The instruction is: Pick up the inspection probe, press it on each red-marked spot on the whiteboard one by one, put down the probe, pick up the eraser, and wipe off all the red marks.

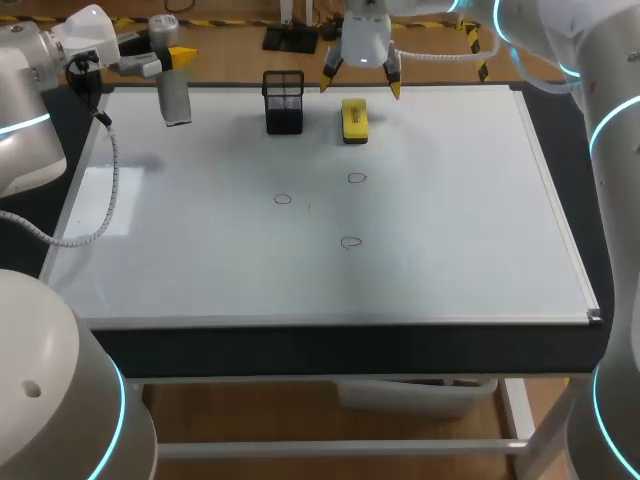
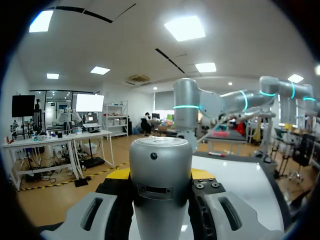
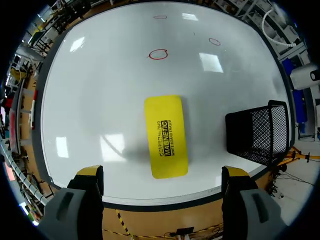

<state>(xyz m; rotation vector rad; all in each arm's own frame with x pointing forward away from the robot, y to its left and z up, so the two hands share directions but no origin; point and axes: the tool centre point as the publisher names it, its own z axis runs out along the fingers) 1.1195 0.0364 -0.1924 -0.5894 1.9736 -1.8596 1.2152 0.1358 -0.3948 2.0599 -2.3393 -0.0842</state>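
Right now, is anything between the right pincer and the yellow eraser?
Nothing visible does. The eraser lies bare on the whiteboard, ahead of the open right pincer. The black mesh holder stands beside the eraser, not touching it.

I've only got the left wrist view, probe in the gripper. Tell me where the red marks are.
Observer: Three red marks sit near the middle of the whiteboard, nearer the robot than your probe.
Operator: Report the right arm.
Observer: The right gripper hangs open over the far edge, by the yellow eraser.
Operator: Name anything beside it.
Observer: A black mesh holder stands left of the eraser, apart from it.
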